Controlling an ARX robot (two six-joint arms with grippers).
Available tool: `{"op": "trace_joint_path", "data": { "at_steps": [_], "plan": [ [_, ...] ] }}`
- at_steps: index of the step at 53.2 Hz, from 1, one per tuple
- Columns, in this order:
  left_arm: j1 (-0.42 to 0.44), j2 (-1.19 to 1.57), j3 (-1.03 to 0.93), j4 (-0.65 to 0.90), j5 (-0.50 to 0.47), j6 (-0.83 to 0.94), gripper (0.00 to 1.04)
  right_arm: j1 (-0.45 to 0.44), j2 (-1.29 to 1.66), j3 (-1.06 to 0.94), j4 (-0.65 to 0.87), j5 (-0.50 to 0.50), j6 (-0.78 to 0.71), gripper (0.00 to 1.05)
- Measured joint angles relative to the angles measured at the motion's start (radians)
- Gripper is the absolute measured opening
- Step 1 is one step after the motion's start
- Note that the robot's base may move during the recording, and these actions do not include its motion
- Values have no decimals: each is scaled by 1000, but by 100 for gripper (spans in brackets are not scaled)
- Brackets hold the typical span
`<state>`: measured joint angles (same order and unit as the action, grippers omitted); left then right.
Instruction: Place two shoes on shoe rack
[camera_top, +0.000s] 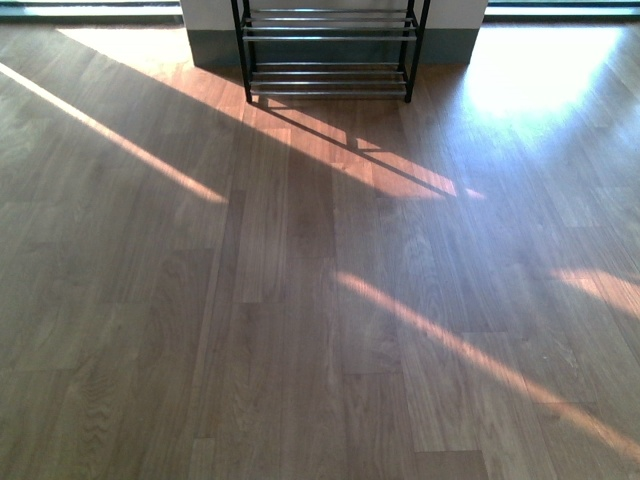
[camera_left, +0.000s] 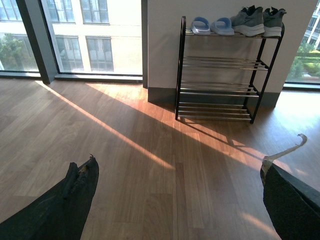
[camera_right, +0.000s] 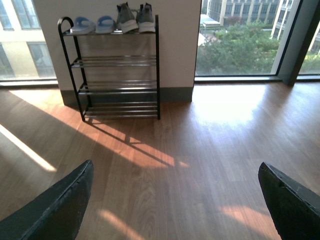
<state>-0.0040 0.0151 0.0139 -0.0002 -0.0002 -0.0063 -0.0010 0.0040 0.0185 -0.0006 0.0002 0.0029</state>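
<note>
The shoe rack (camera_left: 220, 85) stands against a white wall; black side frames, chrome bars. On its top tier sit two pale blue slides (camera_left: 211, 25) and, beside them, two grey sneakers (camera_left: 257, 21). The right wrist view shows the same rack (camera_right: 116, 75) with the slides (camera_right: 93, 24) and sneakers (camera_right: 134, 17) on top. The front view catches only the rack's lower tiers (camera_top: 328, 50). My left gripper (camera_left: 177, 172) is open over bare floor, well back from the rack. My right gripper (camera_right: 175, 180) is open too, with nothing between its fingers.
Wooden floor (camera_top: 300, 300) crossed by bands of sunlight spreads between me and the rack. Floor-to-ceiling windows (camera_left: 75, 35) flank the wall, with a dark window post (camera_left: 35, 40) on one side and another (camera_right: 300, 45) on the other.
</note>
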Motion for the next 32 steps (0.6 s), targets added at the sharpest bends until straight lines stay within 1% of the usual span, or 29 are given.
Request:
{"op": "trace_joint_path", "data": {
  "at_steps": [32],
  "plan": [
    [0, 0, 0, 0, 0, 0, 95, 0, 0, 0, 0, 0, 0, 96]
  ]
}}
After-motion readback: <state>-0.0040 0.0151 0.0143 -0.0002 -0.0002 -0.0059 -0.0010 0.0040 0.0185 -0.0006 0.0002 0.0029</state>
